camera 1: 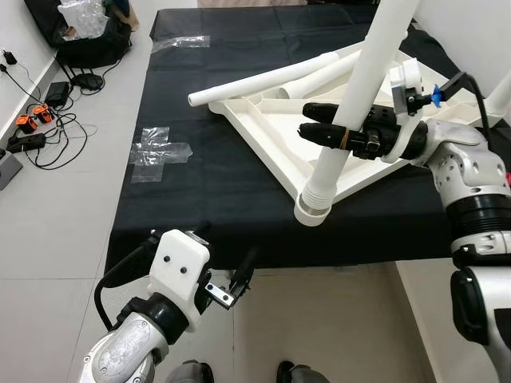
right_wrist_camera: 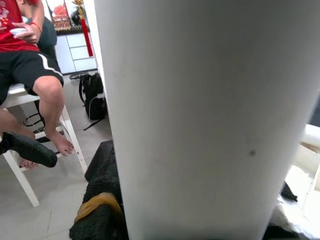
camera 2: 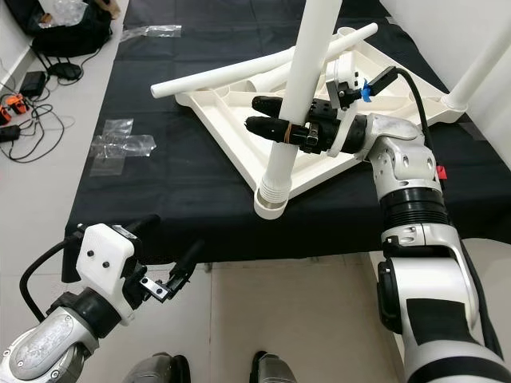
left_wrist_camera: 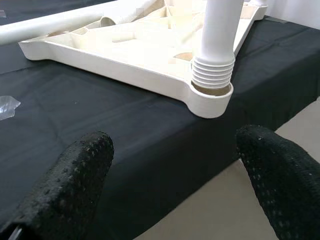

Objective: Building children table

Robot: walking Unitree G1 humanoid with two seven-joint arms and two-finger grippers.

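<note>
While the tabletop (camera 1: 263, 132) lies upside down on the black cloth (camera 1: 200, 199), one leg (camera 1: 355, 96) stands in its near corner socket (camera 1: 313, 209), held by the right gripper (camera 1: 323, 124). Leg fitting looks underway; next it likely needs pressing or twisting home. Two more legs (camera 1: 263, 80) lie across the tabletop. Nearer than the socket, the left gripper (camera 1: 239, 279) hangs wide, empty.
</note>
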